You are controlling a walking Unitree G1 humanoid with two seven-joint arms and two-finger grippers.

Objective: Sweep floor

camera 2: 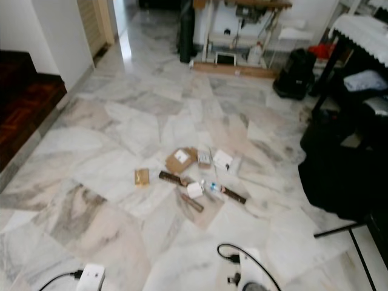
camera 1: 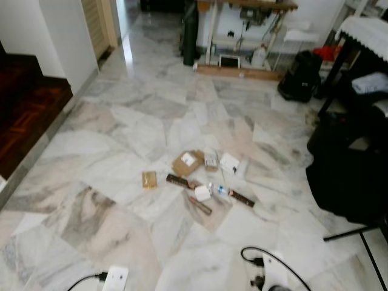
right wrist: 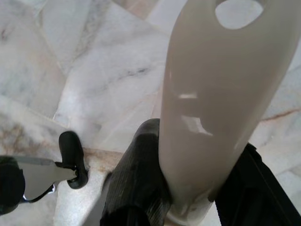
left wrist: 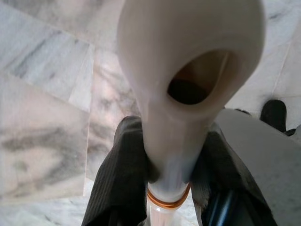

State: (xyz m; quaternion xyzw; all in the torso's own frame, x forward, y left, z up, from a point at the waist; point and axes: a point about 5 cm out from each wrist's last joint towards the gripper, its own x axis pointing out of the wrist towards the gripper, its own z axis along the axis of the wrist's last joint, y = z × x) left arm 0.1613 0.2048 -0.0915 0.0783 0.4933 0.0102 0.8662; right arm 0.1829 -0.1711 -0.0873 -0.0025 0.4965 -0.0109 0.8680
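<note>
Head camera first: marble floor (camera 1: 121, 133) with a little pile of litter around the middle, sitting at about 6 o'clock from the sewing desk (camera 1: 248, 12) at the far wall. The pile has a flattened cardboard piece (camera 1: 187, 162), a small tan packet (camera 1: 149, 179) off at its 9 o'clock, a couple of dark wrapper sticks (camera 1: 179, 180) and a white scrap (camera 1: 202, 193). Black bag (camera 1: 300, 76) over at 2 o'clock, dark wooden step (camera 1: 24, 115) at 9 o'clock. The robot's own white arms with black cables show at the bottom edge.

Left wrist cam: the left claw (left wrist: 169, 188) is clamped around a cream plastic handle (left wrist: 183, 94) with a hanging hole and an orange ring lower down, black fingers (left wrist: 117, 183) pressed on both sides, marble underneath.

Right wrist cam: the right claw (right wrist: 188, 197) is gripping another cream handle (right wrist: 216, 103), also with a hole near the end, fingers (right wrist: 136, 174) tight against it.
</note>
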